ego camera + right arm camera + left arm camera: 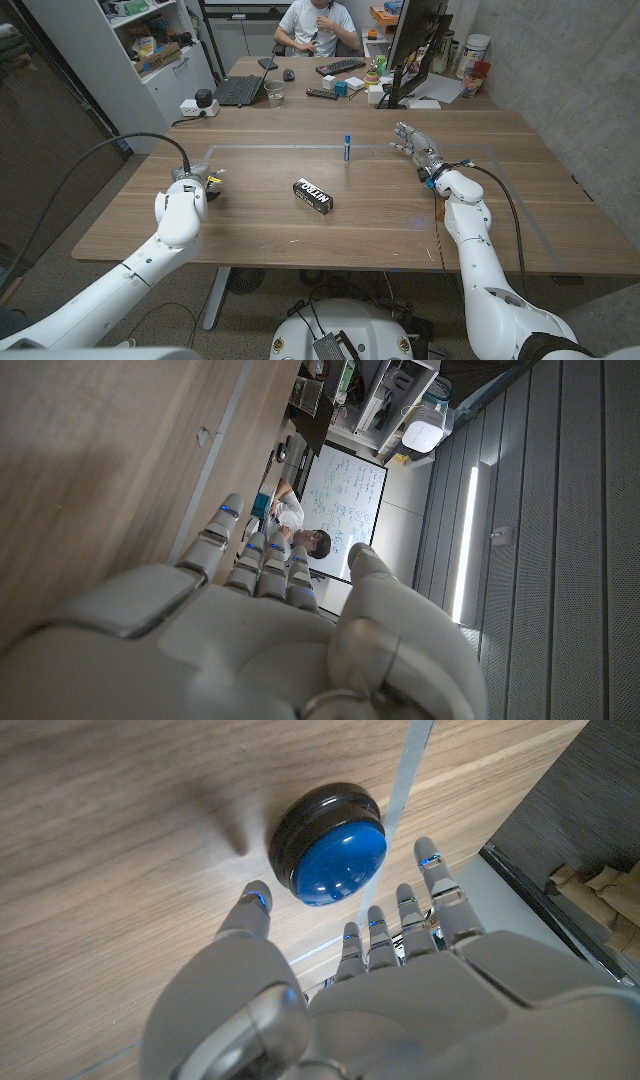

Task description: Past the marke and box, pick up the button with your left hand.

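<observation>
The left hand is hovering right over the button, near the left edge of the tabletop. Its fingers are spread apart and are holding nothing yet. In the left wrist view, the thumb is sitting on one side of the button and the other fingers are sitting on the other side, very close to it but not clearly touching.

The button is round, with a shiny blue top and a black ring around it. It is lying on the bare wood, beside a strip of pale tape.

A few things could go wrong here. The blue top looks smooth and curved, so the fingers could be slipping off it if they are squeezing too high. The button is low, so the fingertips could be bumping the wood before they are getting under the ring. A push from one side could be sliding it away.

The marker and the black box are sitting well apart, toward the middle of the tabletop.

The right hand is waiting near the far right corner, fingers loose and empty.
</observation>
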